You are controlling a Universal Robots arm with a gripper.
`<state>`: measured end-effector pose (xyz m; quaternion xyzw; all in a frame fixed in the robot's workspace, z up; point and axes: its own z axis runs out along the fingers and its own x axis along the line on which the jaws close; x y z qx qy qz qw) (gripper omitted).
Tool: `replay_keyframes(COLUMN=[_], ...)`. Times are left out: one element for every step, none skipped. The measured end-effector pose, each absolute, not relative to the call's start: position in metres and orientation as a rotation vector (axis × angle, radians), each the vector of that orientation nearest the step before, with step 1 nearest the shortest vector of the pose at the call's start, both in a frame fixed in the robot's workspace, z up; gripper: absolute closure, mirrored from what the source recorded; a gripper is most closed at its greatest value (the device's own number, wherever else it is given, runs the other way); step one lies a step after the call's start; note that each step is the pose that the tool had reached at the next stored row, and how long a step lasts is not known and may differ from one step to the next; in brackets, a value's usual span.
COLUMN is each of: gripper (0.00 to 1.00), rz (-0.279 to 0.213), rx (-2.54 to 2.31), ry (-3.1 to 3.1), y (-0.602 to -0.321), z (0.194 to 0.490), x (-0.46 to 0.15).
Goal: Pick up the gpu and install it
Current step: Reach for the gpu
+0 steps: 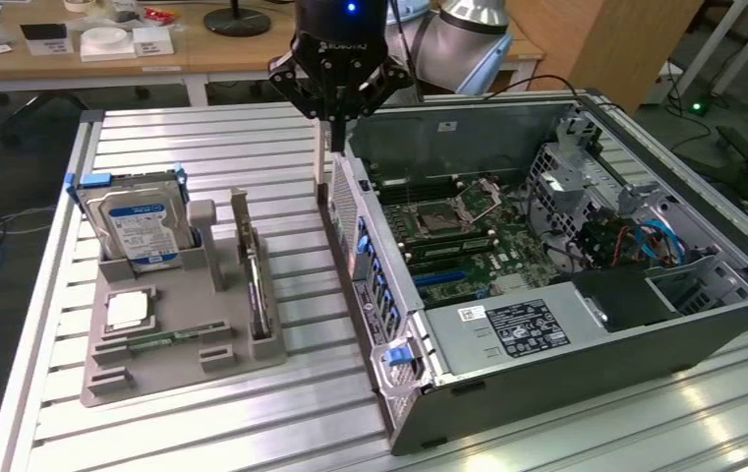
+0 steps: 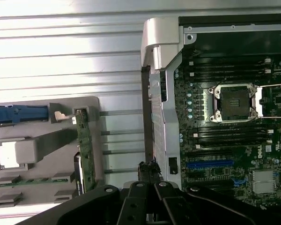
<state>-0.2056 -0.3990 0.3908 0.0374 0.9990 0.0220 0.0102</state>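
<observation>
1 gpu, 1 hard drive, 1 computer case, 1 grey tray, 1 claw

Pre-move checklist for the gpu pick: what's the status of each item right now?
1. The gpu stands on edge in the gray tray: ok.
2. The hand is empty, nothing seen in it: ok.
3. Open for a grasp: not ok, the hand is shut.
4. Lined up above the gpu: not ok, the hand hangs over the front edge of the case.
5. Case is open, with the motherboard exposed: ok.
6. Free slot: the blue card slot looks empty: ok.
</observation>
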Motion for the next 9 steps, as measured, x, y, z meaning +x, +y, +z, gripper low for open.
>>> replay_keyframes(gripper=[0.89,0.89,0.89,0.89,0.89,0.89,0.89,0.89,0.89], rz=[0.069,0.069,0.069,0.069,0.069,0.069,0.069,0.069,0.069], rx=[0.117,0.117,0.117,0.117,0.117,0.117,0.117,0.117,0.117], ry=[3.118,3.118,3.118,3.118,3.118,3.119,3.119,3.119,3.119], y=[-0.399,-0.399,-0.399,-0.399,-0.399,-0.399,-0.399,-0.399,-0.399], z=[0.391,0.391,0.391,0.391,0.391,0.391,0.390,0.390,0.390], x=[-0.207,-0.209,-0.210,-0.212,-0.214,-0.215,-0.217,-0.219,-0.220])
